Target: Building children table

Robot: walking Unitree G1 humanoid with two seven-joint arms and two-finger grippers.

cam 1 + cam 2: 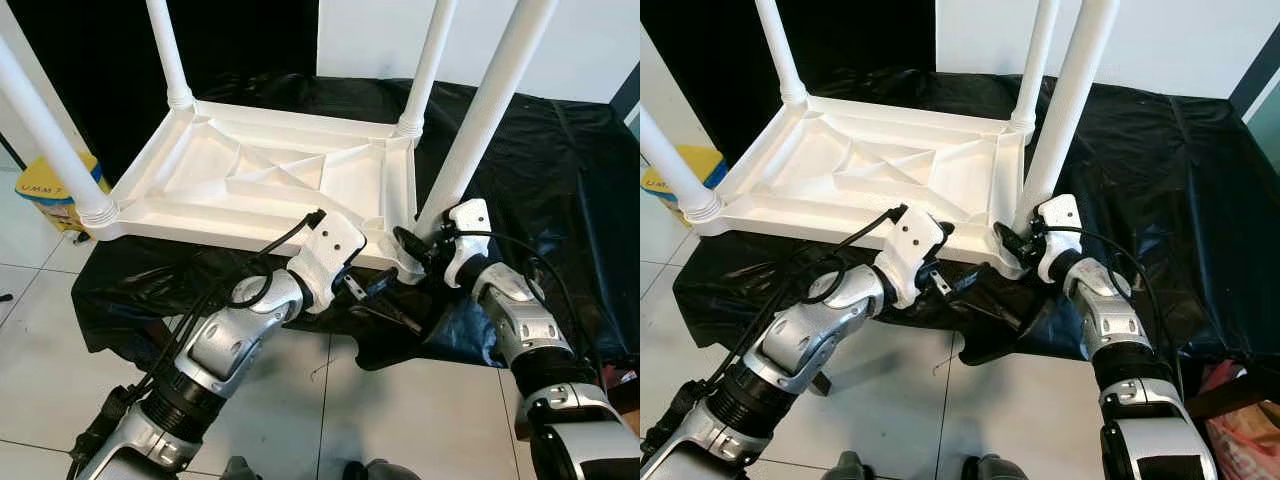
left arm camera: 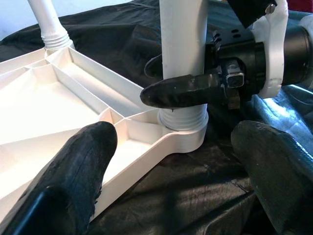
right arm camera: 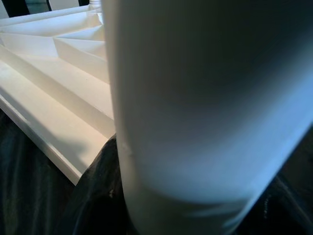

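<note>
**Fourth leg at its corner socket**

Inverted tabletop (image 1: 250, 185) rests on a black cloth (image 1: 560, 170). Right gripper (image 2: 188, 81) clasps the near-right leg (image 1: 480, 130) just above its socket, the leg's axis upright. Left gripper (image 2: 166, 161), spread wide and empty, faces the same corner.

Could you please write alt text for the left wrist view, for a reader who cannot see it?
The right gripper clasps a white table leg just above its threaded base, which stands in the corner socket of an upturned white tabletop lying on black cloth. The left gripper's two black fingers spread open in the foreground, short of that corner.
</note>
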